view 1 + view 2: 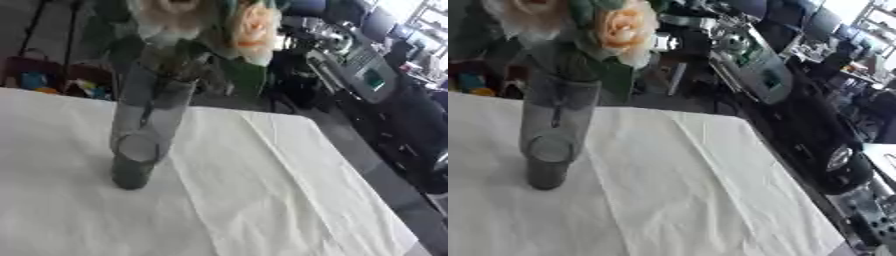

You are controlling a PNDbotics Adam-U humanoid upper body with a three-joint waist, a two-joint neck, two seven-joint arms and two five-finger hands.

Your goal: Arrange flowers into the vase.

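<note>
Left eye view, vase point(140, 135) upright on tablecloth point(289, 190), flowers point(254, 27) inside

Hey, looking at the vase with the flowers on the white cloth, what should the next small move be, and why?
Probably none on the flowers: hold back and check the result. A peach flower and a paler one already stand in the glass vase, which sits upright on the white tablecloth. No loose stems show on the cloth, and the right hand is partly in view.
</note>
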